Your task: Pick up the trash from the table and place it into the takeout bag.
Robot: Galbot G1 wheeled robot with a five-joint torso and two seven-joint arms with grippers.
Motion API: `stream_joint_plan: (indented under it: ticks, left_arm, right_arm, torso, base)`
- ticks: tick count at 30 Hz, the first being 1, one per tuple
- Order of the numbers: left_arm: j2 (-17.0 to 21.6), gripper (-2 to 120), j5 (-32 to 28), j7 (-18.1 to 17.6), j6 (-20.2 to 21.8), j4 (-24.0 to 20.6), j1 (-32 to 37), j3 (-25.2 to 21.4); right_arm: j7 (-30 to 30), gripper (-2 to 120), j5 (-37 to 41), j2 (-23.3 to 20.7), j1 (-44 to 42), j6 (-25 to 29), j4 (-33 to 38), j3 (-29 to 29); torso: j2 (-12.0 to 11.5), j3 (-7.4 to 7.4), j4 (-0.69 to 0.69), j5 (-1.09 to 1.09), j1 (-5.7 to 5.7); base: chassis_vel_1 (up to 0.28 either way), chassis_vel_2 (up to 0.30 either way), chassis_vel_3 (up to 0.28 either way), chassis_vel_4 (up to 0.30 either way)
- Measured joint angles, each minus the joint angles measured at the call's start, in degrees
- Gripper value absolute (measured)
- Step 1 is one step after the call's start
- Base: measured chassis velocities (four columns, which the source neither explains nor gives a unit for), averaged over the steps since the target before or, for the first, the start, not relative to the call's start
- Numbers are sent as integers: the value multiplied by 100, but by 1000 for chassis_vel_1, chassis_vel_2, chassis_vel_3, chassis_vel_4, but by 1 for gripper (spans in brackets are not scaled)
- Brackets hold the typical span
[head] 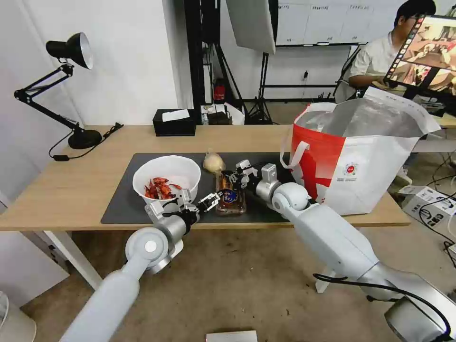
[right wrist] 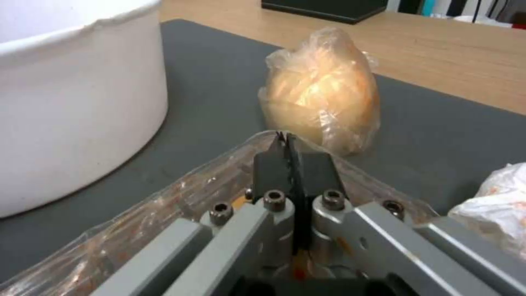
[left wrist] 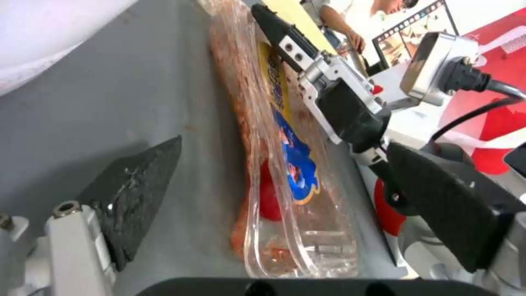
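In the right wrist view the right gripper (right wrist: 287,142) was seen with its jaws pressed together on the far rim of the clear plastic tray (right wrist: 164,213), a pinch hidden by the arm in the head view. The knotted bag (right wrist: 320,102) lay just beyond it, the white bowl (head: 167,176) to the left, the tissue (right wrist: 493,205) to the right, and the takeout bag (head: 361,156) stood on the surface's right end. The left gripper (head: 213,198) was held at the tray's near end, jaws spread with the tray lying between them, untouched.

On table (head: 71,190): 1 bowl (head: 167,176), 1 clear tray (head: 231,197), 1 knotted bag (head: 213,162), 1 crumpled tissue (right wrist: 496,201), 1 takeout bag (head: 361,156), 1 tissue box (head: 175,123), 1 lamp (head: 71,90), 2 grippers (head: 209,199) (head: 239,175).
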Motion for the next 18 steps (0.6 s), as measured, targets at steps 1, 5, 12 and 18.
stream_joint_plan:
  ticks: [1,5,12,18]
  left_arm:
    - [-6,100,0,-1,0,1,-1,2]
    - [-25,100,2,-13,4,-4,-1,23]
    - [-33,100,-23,-31,33,-65,-1,43]
    - [-37,100,-44,-162,113,-117,-12,62]
  right_arm:
    - [0,0,0,-1,0,0,0,-2]
    - [0,0,-1,-12,1,0,0,-5]
    - [-1,0,-1,-40,2,-1,20,-6]
    - [-1,0,-1,-53,-21,-1,71,0]
  torso:
    - [0,0,0,0,0]
    - [0,0,0,0,0]
    - [0,0,0,0,0]
    - [0,0,0,0,0]
  base:
    - [0,0,0,0]
    - [0,0,0,0]
    - [0,0,0,0]
    - [0,0,0,0]
